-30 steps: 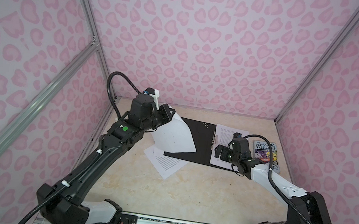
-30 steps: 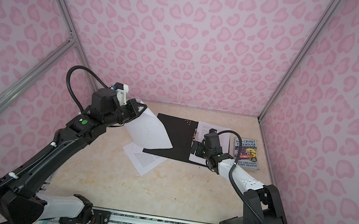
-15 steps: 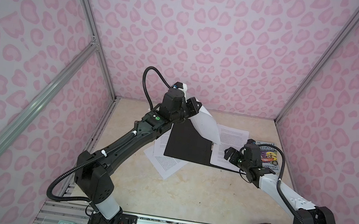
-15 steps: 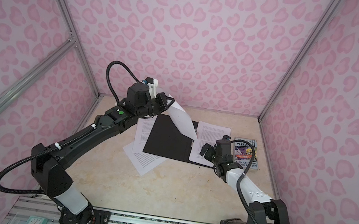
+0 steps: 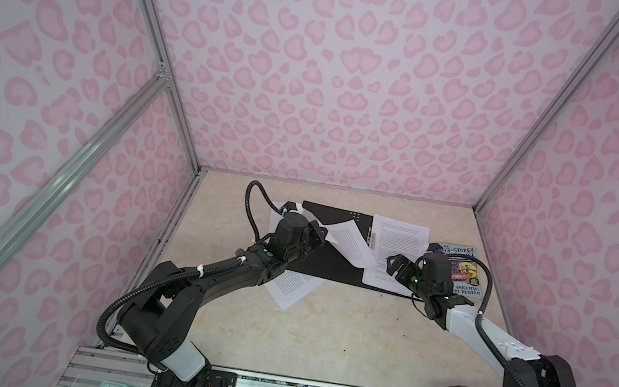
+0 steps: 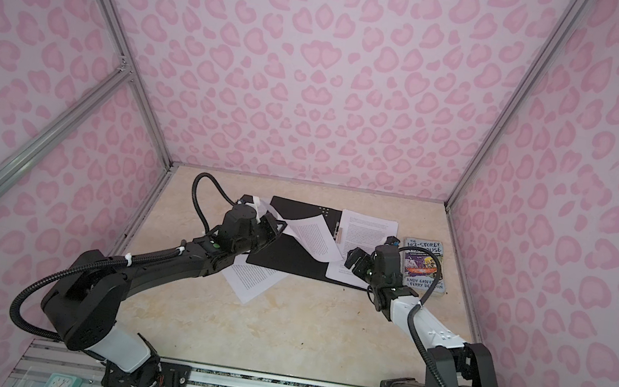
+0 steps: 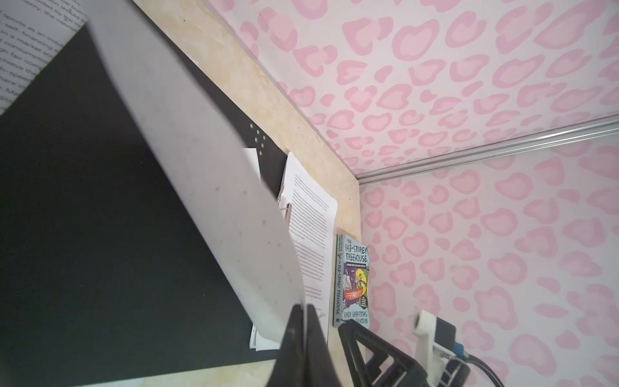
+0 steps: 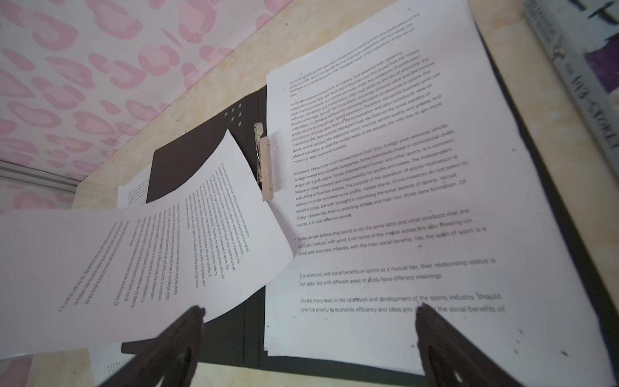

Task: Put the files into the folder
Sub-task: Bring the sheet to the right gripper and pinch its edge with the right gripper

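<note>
Over the open black folder (image 5: 323, 266) on the table (image 5: 319, 331), the left gripper (image 5: 321, 233) is pinching a printed sheet (image 5: 350, 243) by its edge. The right gripper (image 5: 397, 266), jaws spread wide and holding nothing, is hovering above the stacked files (image 5: 400, 236) lying on the folder's right half. A loose sheet (image 5: 290, 288) is lying partly under the folder's near-left corner.

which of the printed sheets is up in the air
The curled sheet pinched in the left tool, hanging over the open folder; the other sheets lie flat.
</note>
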